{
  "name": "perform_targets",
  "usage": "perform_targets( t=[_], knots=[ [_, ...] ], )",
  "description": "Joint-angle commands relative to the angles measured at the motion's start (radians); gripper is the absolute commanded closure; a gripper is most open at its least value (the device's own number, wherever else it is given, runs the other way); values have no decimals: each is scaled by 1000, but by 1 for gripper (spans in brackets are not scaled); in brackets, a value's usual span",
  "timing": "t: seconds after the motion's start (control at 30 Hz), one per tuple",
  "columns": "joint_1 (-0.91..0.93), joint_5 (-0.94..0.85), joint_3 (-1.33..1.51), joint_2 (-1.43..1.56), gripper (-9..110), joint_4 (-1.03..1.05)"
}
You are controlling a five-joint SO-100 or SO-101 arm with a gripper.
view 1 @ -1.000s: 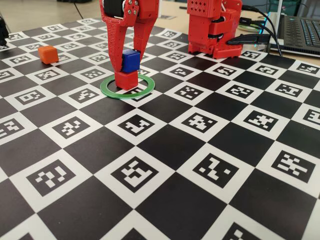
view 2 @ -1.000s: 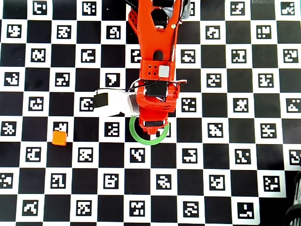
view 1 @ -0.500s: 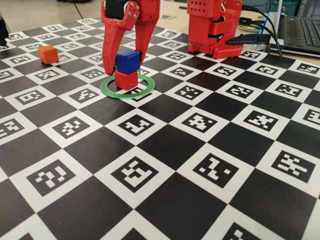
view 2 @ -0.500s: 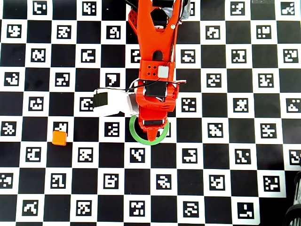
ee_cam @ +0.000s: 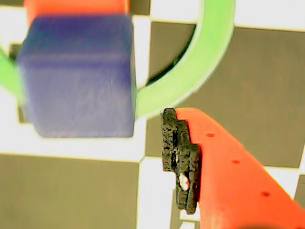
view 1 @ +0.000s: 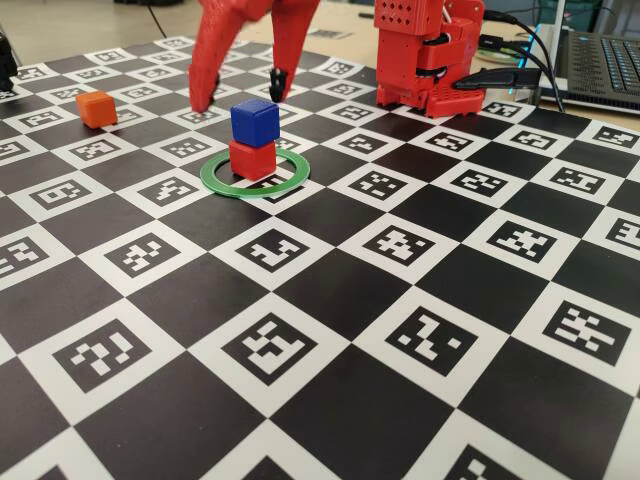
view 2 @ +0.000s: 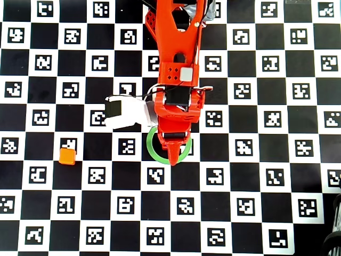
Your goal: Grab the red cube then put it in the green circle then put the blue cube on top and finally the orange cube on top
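The blue cube rests on top of the red cube, and the red cube stands inside the green circle. My gripper hangs open just above and behind the stack, touching neither cube. The orange cube lies alone at the far left of the board. In the wrist view the blue cube fills the upper left. A strip of red cube shows beyond it, the green circle curves past, and one black finger pad stands clear of the cube. In the overhead view my arm hides both stacked cubes; the green circle and orange cube show.
The arm's red base stands at the back of the checkered marker board. Cables and a laptop sit behind it at the right rear. A white camera mount sticks out left of the wrist in the overhead view.
My gripper was shut on the blue cube over the red one. It has let go, opened wide and risen. The blue cube stays on the red cube.
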Motion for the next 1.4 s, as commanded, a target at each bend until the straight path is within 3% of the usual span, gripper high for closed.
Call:
perform_targets(
  t=[0.0, 0.3, 0.93, 1.37],
  knots=[
    [23, -20, -206, 80, 52, 126],
    [118, -126, -485, 25, 52, 279],
    [523, -472, -900, -388, 52, 314],
    [646, -555, -1210, -758, 52, 301]
  ],
)
